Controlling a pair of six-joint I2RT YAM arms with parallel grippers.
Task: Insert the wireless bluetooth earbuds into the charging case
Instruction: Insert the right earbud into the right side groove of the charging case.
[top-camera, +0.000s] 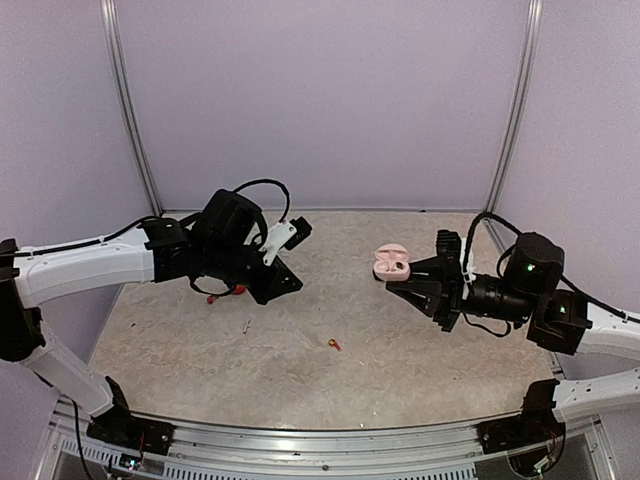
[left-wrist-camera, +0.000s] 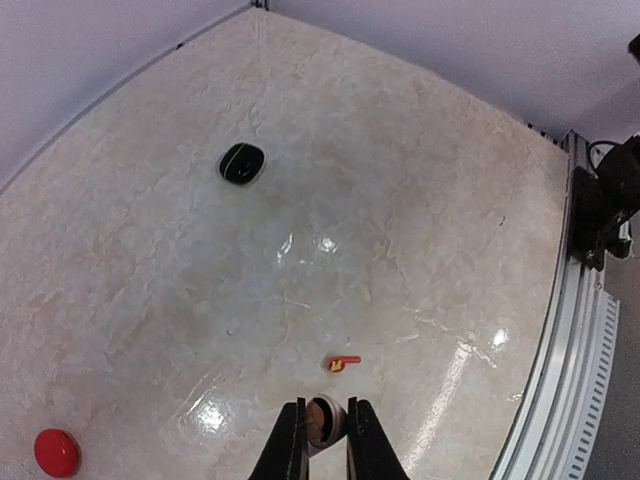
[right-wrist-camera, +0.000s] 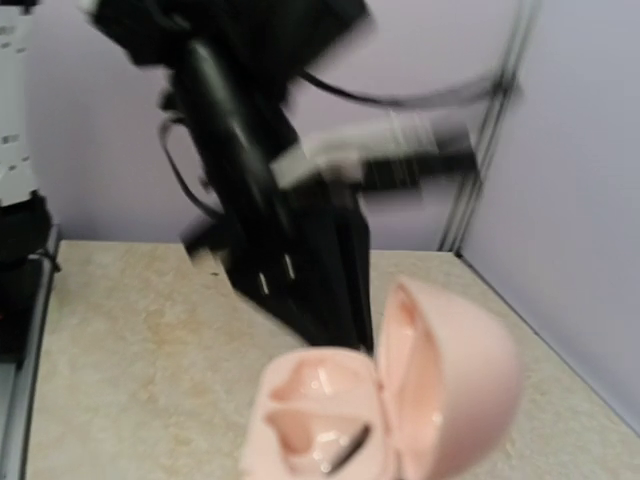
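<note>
Pale earbud (left-wrist-camera: 325, 420) pinched, black case (left-wrist-camera: 241, 163) near wall (left-wrist-camera: 80, 60)

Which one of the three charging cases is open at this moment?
The pink case, held in the right gripper: its lid stands up. The black case and the red case lie on the table with no raised lid.

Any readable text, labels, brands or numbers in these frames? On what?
None readable.
White strip, left edge of right wrist view: dark marks, too blurred to read.
Red-orange earbud: pale speck, too small to read.
Pink charging case, black case, red case: no print visible.
</note>
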